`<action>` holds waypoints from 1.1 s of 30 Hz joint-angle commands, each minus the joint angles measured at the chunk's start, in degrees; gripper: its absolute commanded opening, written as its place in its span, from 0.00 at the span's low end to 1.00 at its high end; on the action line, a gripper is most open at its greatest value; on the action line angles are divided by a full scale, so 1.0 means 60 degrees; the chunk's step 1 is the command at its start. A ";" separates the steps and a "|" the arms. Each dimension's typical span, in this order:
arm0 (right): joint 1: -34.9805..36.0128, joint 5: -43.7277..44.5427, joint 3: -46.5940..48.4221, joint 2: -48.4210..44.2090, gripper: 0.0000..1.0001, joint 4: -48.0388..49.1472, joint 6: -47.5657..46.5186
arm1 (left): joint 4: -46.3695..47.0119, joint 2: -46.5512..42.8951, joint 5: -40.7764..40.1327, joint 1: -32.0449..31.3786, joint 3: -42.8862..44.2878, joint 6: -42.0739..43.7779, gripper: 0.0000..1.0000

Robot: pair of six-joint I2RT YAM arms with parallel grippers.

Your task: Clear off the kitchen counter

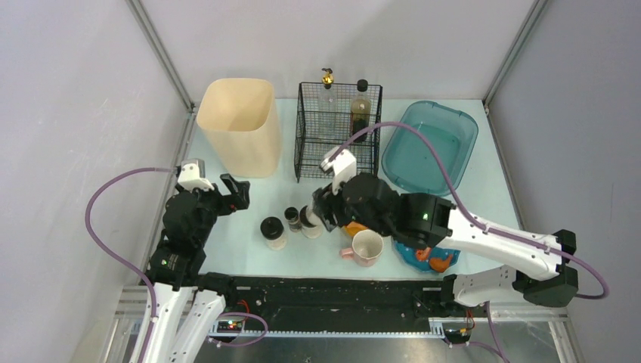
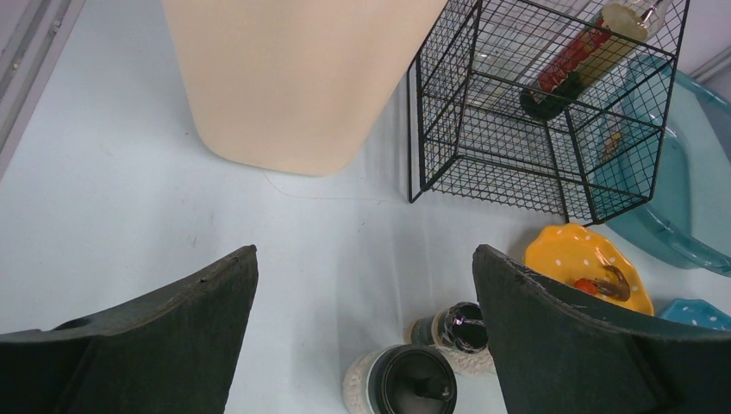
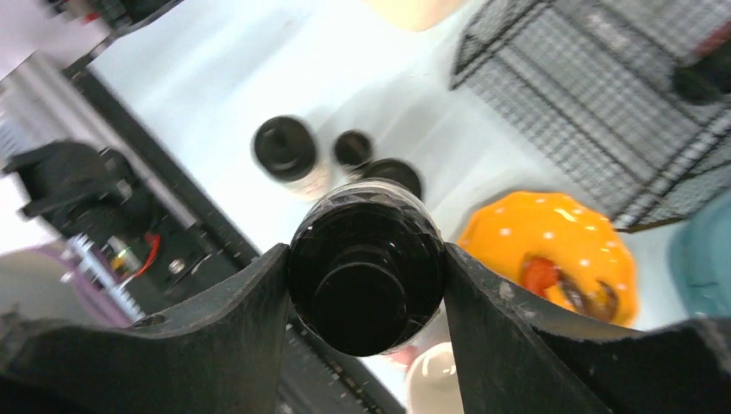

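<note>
Logged the kitchen counter [image 1: 234, 253] lying flat and face-up beneath both tools, with its long axis running side to side, parallel to the black rail [image 1: 332, 291] by the arm bases.

Left gripper [image 1: 240, 193]:
- Found spread wide apart, gripping nothing, with bare counter showing between its fingers [image 2: 172, 336].
- Saw a cream bin [image 2: 293, 78] straight ahead of the fingertips.
- Saw a wire basket [image 2: 534, 112] ahead and off toward the right-hand finger, with a dark-capped bottle [image 1: 360, 113] inside at the far side.
- Spotted two loose jars [image 2: 405, 379] with black lids, upright on the counter just below the gap and nearer the right-hand finger.

Right gripper [image 1: 317, 215]:
- Recorded clamped on a held jar [image 3: 366, 276], one finger pressed to each side and the black lid turned back toward the wrist.
- Could not tell whether the held jar touched the counter.
- Counted three loose jars beyond the fingertips, well apart from the fingers.
- Noted an orange dotted plate [image 3: 552, 233] beyond the right-hand finger, carrying a small red-brown scrap.
- Noted a pink mug [image 1: 366, 248] just beside the wrist, on the side toward the rail.
- Noted a teal tub [image 1: 431, 144] farther out past the plate, next to the basket.
</note>
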 commanded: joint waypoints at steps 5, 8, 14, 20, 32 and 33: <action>-0.2267 -0.0045 0.1220 0.0335 0.28 0.1005 -0.1047 | 0.0295 -0.0007 0.0093 0.0112 -0.0036 -0.0105 0.98; -0.2853 -0.0341 0.1763 0.0798 0.27 0.1230 -0.1058 | 0.0290 -0.0050 0.0096 0.0115 -0.0043 -0.0101 0.98; -0.4169 -0.0822 0.2760 0.2221 0.25 0.1506 -0.0828 | 0.0293 -0.0119 0.0086 0.0113 -0.0048 -0.0121 0.98; -0.4561 -0.1051 0.4150 0.3743 0.24 0.1377 -0.0809 | 0.0298 -0.0188 0.0111 0.0117 -0.0042 -0.0124 0.98; -0.4804 -0.1130 0.5751 0.5966 0.22 0.1317 -0.0519 | 0.0291 -0.0245 0.0148 0.0115 -0.0049 -0.0135 0.98; -0.4841 -0.1138 0.5808 0.6117 0.22 0.1327 -0.0486 | 0.0296 -0.0246 0.0148 0.0117 -0.0055 -0.0135 0.98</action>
